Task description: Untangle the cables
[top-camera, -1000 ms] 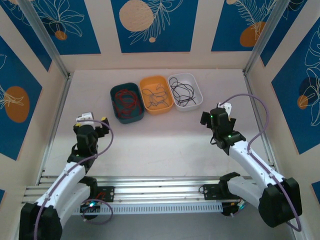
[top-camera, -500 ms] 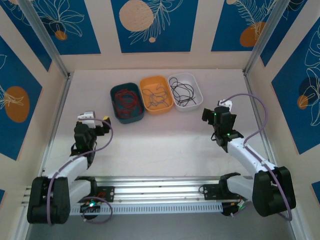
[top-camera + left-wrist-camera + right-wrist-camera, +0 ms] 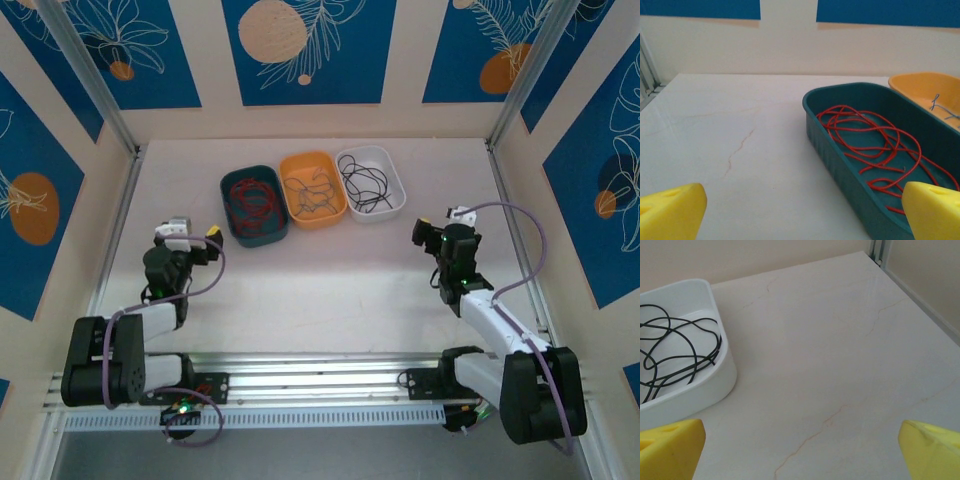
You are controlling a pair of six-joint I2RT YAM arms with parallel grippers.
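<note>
At the near sides of the worktop (image 3: 330, 270), left jaws and right jaws gape wide, gripping nothing
Left yellow fingertips (image 3: 670, 212) face the teal tray (image 3: 840, 170) of looped red cables (image 3: 875, 150); right fingertips (image 3: 670, 447) face the white tray (image 3: 700, 395) of black cables (image 3: 675, 357). Between them the orange tray (image 3: 300, 158) holds grey-blue cables (image 3: 312, 193). All three tangles stretch along their trays, near to far
</note>
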